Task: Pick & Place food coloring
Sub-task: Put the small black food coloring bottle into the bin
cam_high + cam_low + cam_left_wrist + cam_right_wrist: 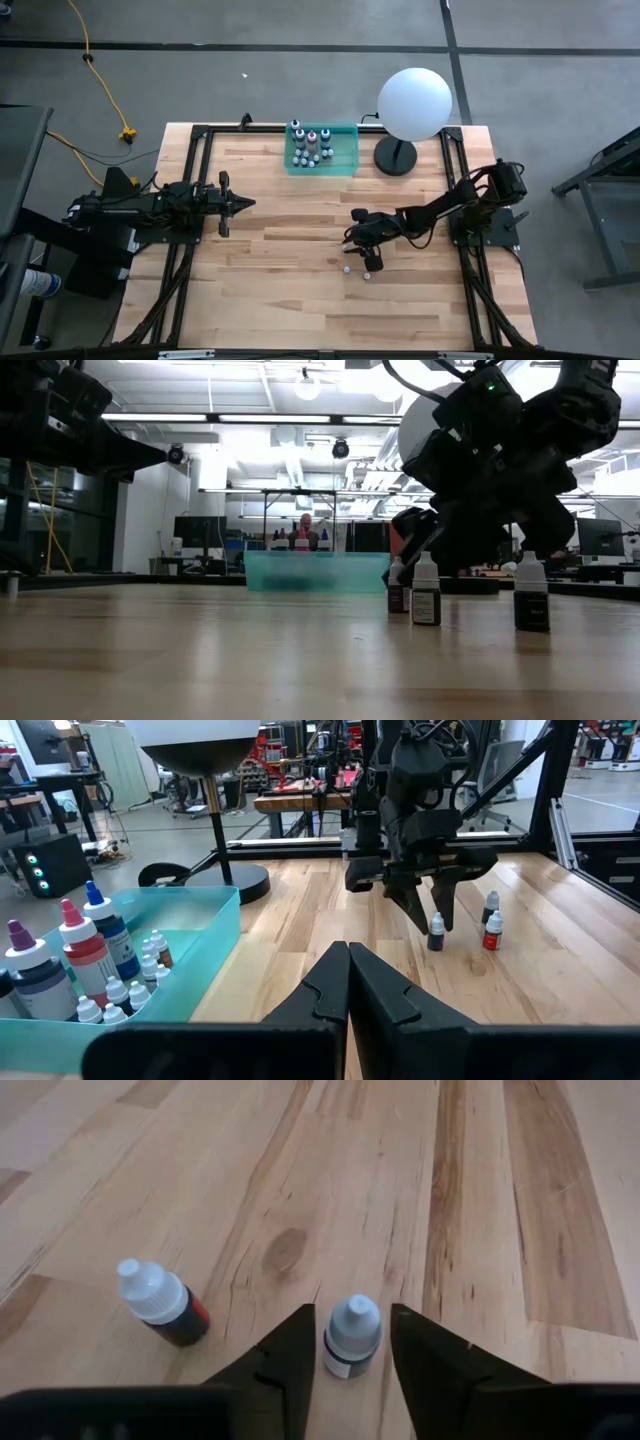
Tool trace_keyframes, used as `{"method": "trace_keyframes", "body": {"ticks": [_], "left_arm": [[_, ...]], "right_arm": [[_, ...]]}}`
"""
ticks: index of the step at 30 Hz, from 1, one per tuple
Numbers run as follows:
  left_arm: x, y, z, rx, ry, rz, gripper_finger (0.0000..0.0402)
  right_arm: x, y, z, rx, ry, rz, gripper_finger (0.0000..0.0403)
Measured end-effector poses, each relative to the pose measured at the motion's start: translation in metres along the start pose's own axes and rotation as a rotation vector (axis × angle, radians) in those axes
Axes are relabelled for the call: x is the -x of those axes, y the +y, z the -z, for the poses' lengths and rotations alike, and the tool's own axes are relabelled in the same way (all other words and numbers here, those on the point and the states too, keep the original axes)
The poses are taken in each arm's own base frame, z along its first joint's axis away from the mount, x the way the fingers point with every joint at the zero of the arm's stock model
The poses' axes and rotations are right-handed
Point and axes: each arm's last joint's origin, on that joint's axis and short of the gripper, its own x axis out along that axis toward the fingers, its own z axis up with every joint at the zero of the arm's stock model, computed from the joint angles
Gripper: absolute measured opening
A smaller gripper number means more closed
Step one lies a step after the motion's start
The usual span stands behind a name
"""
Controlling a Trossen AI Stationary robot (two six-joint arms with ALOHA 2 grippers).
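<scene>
Found most of the food coloring (312, 146) already standing in the teal tray (349, 165) at the far edge of the tabletop (270, 290), beside the base of the globe lamp (414, 103). Made out a few taller bottles there with blue, pink and dark bodies, and a cluster of tiny whitish ones around them. Counted three tiny bottles left out on the bare wood toward the right side, well apart from the tray, all upright.

Caught the right gripper (352, 1355) low over that group, fingers part-way open and set either side of a grey-capped bottle (352, 1337), with only a thin gap to each side in the wrist view. Judged no firm hold yet, the bottle resting on the wood and not lifted. Noted a white-capped bottle (160, 1302) with a dark body and a red mark just beside it, untouched, and a third bottle (531, 593) a little apart from the other two.

Saw the left gripper (245, 203) waiting over the left side of the tabletop, fingers pressed together on nothing.

Judged the task well along but unfinished: bulk of the set in the tray, three bottles to go. Reckoned the step in hand to be closing on the grey-capped one, with the lift and the carry to the tray yet to come, then the same for the last two.
</scene>
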Motion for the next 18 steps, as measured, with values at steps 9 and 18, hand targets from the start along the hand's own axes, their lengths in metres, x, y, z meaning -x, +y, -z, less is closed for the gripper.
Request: {"method": "trace_keyframes", "body": {"ticks": [9, 18], "left_arm": [[0.0, 0.0, 0.0, 0.0, 0.0, -0.001, 0.0], [0.0, 0.0001, 0.0, 0.0, 0.0, -0.001, 0.0]], "right_arm": [[0.0, -0.0001, 0.0, 0.0, 0.0, 0.001, 0.0081], [0.0003, -0.0001, -0.0004, -0.012, -0.002, 0.004, 0.0071]]}}
